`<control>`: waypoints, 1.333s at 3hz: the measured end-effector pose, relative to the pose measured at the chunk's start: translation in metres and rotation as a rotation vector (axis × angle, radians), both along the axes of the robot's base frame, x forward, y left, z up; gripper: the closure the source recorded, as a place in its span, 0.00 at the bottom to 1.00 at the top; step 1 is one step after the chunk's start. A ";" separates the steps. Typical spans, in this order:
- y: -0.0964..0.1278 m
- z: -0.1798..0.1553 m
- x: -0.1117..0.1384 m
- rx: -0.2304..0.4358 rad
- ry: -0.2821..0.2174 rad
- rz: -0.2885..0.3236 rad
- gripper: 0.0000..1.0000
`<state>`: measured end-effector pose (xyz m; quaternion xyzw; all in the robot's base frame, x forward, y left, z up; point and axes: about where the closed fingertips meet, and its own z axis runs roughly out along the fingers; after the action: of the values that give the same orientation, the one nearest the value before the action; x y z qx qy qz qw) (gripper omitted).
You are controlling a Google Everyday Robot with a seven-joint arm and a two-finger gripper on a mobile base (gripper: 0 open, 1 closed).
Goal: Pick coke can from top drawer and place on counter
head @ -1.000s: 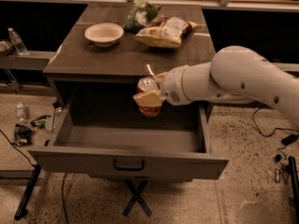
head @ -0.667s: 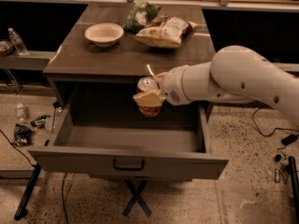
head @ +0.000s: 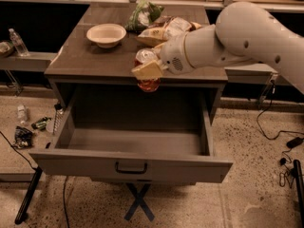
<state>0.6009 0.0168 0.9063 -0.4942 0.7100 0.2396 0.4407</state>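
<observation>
The coke can (head: 149, 84) is clamped in the gripper (head: 148, 70), held clear of the open top drawer (head: 133, 142) below it; only placement on the counter (head: 80, 61) just behind is left.

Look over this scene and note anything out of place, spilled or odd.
Litter and a small bottle lie on the floor left of the open top drawer, looking dropped. Otherwise nothing odd: the end effector holds the coke can at the front edge of the counter.
</observation>
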 end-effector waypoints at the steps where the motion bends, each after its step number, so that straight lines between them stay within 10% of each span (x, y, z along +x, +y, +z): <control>1: 0.008 0.022 0.028 0.010 -0.016 0.049 1.00; 2: 0.011 0.026 0.067 0.023 -0.011 0.062 1.00; 4: 0.022 0.003 0.119 0.031 0.035 0.057 0.58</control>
<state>0.7195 0.0385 0.9095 -0.5031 0.6996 0.2717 0.4286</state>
